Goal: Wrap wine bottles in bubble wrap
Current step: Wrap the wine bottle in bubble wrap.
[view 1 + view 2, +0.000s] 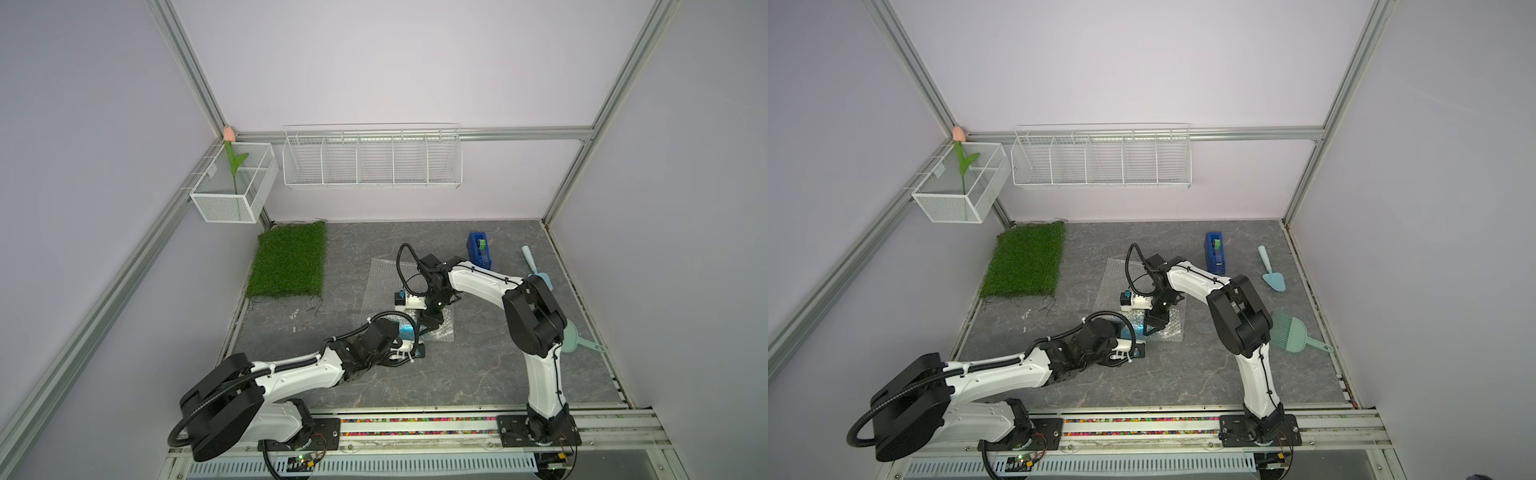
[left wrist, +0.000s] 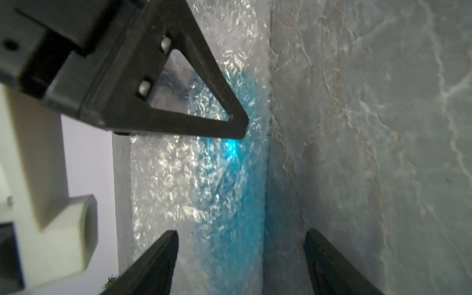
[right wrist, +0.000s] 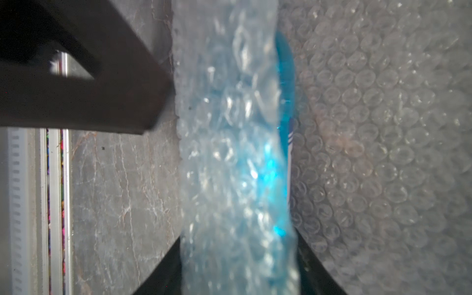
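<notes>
Sheet of bubble wrap [image 3: 383, 153] flat on grey marbled counter [image 3: 122, 191]. Its edge is folded up over bottle [image 3: 286, 84], blue liquid showing through. Bare strip of blue and white label on flat-sheet side. Bundle flanked by right fingers [image 3: 167, 272], against wrap on both sides. Only one of left fingers [image 3: 102, 102] in view: triangular cutout, tip just beside fold. Beyond, metal rail [image 3: 55, 204] with coloured beads along counter edge.

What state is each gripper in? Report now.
Left gripper: open, straddling the wrapped bottle, holding nothing.
Right gripper: closed on the bubble wrap folded over the bottle.
</notes>
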`<state>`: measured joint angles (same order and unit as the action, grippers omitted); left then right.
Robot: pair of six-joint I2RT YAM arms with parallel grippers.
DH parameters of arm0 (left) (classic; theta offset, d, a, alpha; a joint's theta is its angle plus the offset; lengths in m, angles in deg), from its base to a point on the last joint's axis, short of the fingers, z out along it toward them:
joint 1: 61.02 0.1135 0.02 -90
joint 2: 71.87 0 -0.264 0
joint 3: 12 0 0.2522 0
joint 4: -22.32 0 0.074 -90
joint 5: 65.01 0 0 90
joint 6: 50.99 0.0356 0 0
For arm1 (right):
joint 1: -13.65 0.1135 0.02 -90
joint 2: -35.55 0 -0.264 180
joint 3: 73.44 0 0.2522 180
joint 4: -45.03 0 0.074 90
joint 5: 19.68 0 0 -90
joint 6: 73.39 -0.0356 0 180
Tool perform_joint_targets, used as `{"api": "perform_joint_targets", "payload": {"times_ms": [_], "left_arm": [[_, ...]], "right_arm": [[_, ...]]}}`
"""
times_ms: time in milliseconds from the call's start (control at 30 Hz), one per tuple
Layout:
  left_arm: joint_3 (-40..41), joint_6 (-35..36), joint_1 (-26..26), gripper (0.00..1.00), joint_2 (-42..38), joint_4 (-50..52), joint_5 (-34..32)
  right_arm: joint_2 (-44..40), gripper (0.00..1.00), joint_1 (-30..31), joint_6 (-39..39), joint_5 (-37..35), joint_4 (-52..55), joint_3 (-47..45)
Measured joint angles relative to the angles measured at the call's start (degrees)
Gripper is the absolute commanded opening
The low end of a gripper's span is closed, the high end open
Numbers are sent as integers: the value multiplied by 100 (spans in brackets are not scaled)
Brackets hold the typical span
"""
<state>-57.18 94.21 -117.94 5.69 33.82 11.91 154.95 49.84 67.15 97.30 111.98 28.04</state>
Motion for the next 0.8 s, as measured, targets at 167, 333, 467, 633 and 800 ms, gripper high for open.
{"api": "perform_joint_targets", "payload": {"times_ms": [167, 333, 467, 633, 800], "left_arm": [[-452, 83, 101, 73, 944, -345, -181], [-778, 74, 227, 66, 1329, -151, -111], [-938, 4, 321, 61, 1401, 120, 79], [-1106, -177, 380, 58, 1453, 391, 280], [-1451, -378, 474, 54, 1582, 855, 487]], "right_arm": [[76, 41, -44, 2, 120, 177, 83], [76, 58, -116, -28, 186, 223, 85], [37, 99, -245, -262, 352, 31, -7], [-514, 88, -549, -684, 549, -590, -575], [-1740, 88, -957, -1384, 295, -1659, -1353]]}}
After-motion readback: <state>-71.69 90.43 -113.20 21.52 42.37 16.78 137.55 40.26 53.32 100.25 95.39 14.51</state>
